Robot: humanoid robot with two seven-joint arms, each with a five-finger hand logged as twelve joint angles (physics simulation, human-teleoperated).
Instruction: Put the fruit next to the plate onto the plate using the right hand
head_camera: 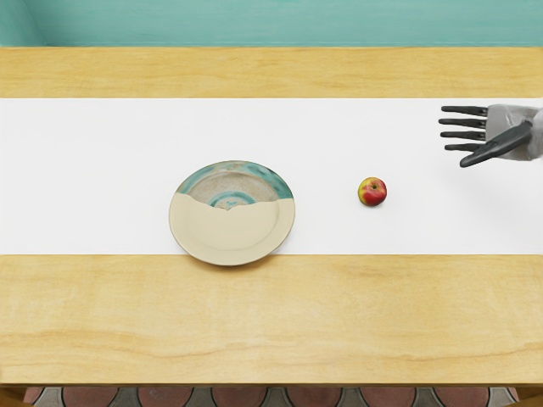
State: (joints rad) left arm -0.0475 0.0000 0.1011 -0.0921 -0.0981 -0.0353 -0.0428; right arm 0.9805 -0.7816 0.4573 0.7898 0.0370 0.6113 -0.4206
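Note:
A small red and yellow apple (pixel 372 192) lies on the white table runner, a short way right of the plate. The plate (pixel 222 238) is round, cream on its near half and teal-glazed on its far half, and nothing lies on it. My right hand (pixel 472 136) enters from the right edge, above and to the right of the apple and well apart from it. Its dark fingers (pixel 462 123) stretch straight out to the left, thumb below, holding nothing. The left arm does not show.
A white runner (pixel 102 178) crosses the wooden table (pixel 254 322) from side to side. A teal wall stands behind the table's far edge. Tiled floor shows below the near edge.

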